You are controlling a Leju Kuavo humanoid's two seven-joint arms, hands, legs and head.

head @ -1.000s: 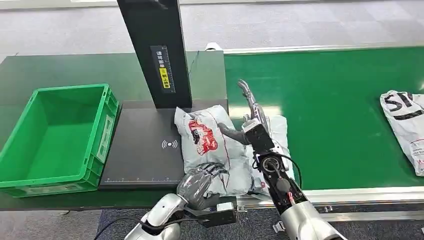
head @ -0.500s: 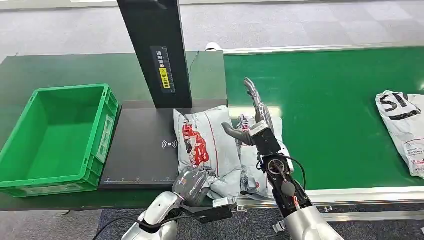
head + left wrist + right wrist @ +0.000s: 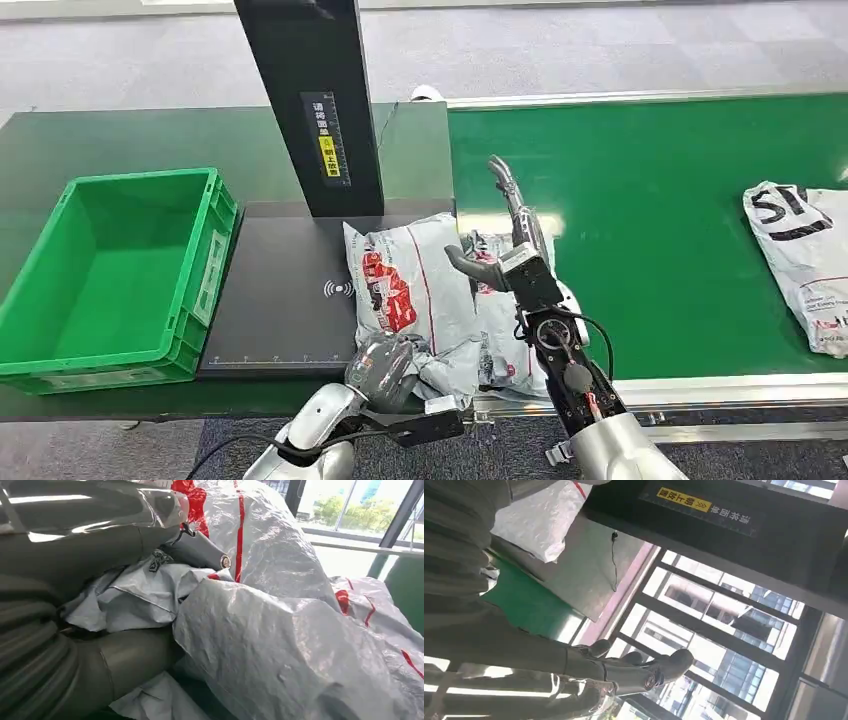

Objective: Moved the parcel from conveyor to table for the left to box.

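The parcel (image 3: 415, 290) lies mostly on the scanner plate (image 3: 285, 300), its right edge reaching the conveyor (image 3: 660, 250). A crate (image 3: 110, 275) sits left of the plate. Another bag (image 3: 805, 250) lies far right on the conveyor.

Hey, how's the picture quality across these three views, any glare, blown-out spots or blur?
Head view: evenly lit and sharp, with a pale glare patch on the conveyor. Left wrist view: shiny highlights on the parcel, window area overexposed. Right wrist view: strongly backlit windows, and the right robot hand looks dim against them.
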